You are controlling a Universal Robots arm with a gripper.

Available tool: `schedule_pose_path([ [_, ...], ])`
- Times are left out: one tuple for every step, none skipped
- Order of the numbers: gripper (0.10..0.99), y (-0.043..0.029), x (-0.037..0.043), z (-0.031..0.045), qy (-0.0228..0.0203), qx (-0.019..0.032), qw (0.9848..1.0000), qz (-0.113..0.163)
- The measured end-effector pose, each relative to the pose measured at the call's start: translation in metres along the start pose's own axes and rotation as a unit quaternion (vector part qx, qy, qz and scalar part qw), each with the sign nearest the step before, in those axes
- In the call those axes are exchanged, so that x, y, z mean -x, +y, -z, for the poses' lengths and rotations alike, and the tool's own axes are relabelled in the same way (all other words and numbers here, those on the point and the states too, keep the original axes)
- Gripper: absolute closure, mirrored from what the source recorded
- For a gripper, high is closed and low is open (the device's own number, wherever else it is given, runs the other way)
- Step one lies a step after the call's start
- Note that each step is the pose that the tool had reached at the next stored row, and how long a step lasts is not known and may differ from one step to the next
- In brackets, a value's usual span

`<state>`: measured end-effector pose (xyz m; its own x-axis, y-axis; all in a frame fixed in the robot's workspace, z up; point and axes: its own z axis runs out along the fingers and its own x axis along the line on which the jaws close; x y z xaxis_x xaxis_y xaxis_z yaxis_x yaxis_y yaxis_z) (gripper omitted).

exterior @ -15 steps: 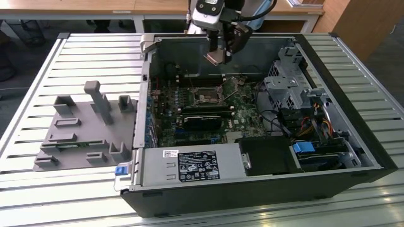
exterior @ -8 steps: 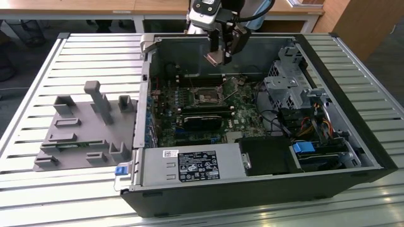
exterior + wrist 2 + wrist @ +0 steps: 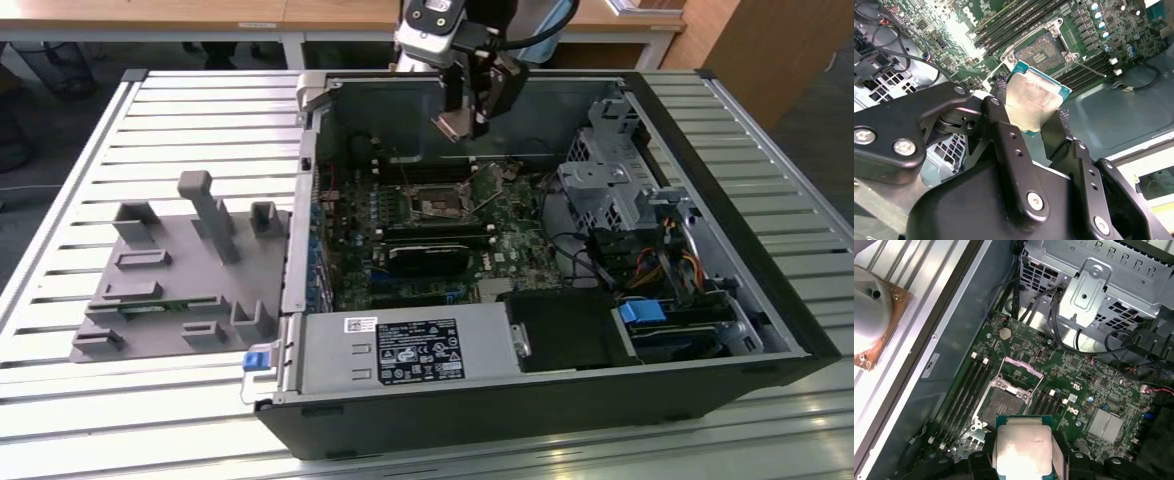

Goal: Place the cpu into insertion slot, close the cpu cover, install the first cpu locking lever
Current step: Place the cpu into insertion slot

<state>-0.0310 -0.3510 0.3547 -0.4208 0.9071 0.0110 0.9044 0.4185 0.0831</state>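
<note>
My gripper (image 3: 467,122) hangs over the back of the open computer case, shut on the cpu (image 3: 455,126). In both wrist views the cpu (image 3: 1034,97) (image 3: 1024,445) is a pale silver square chip on a green base, pinched by its edges between the black fingers (image 3: 999,117). Below it on the green board lies the insertion slot (image 3: 999,407) (image 3: 1044,50) (image 3: 434,203), open, its dark centre bare. The cpu cover (image 3: 1021,372) stands tilted up at the slot's far edge. A thin wire lever (image 3: 1089,67) sticks out beside the slot.
Long black memory slots (image 3: 966,390) flank the socket. A metal drive cage (image 3: 614,185) and cables (image 3: 667,270) fill the case on the exterior view's right; the power supply (image 3: 400,350) is in front. A grey fixture (image 3: 174,270) sits on the slatted table at the left.
</note>
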Motion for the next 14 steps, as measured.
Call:
schedule_pose_path([
  [0.557,0.0,0.0,-0.0001,-0.0003,0.0,1.0,-0.003],
  [0.557,0.0,0.0,-0.0002,-0.0006,0.0001,1.0,-0.008],
  [0.557,-0.0001,0.0,-0.0004,-0.001,0.0002,0.9999,-0.013],
  [0.557,-0.0001,0.0,-0.0005,-0.0015,0.0003,0.9998,-0.019],
  [0.557,-0.0001,0.0,-0.0005,-0.002,0.0003,0.9997,-0.024],
  [0.557,0.0,0.0,-0.0006,-0.0025,0.0003,0.9995,-0.03],
  [0.557,-0.0001,0.0,-0.0006,-0.0029,0.0004,0.9994,-0.035],
  [0.557,-0.0001,0.0,-0.0007,-0.0034,0.0005,0.9992,-0.041],
  [0.557,-0.0001,0.0,-0.0008,-0.0038,0.0005,0.9989,-0.047],
  [0.557,-0.0001,0.0,-0.0008,-0.0044,0.0006,0.9986,-0.053],
  [0.557,-0.0001,0.0,-0.0009,-0.0049,0.0007,0.9983,-0.059],
  [0.557,-0.0001,0.0,-0.001,-0.0054,0.0007,0.9978,-0.066],
  [0.557,-0.0001,0.0,-0.001,-0.006,0.0008,0.9974,-0.072],
  [0.557,-0.0001,0.0,-0.0011,-0.0065,0.0008,0.9969,-0.078],
])
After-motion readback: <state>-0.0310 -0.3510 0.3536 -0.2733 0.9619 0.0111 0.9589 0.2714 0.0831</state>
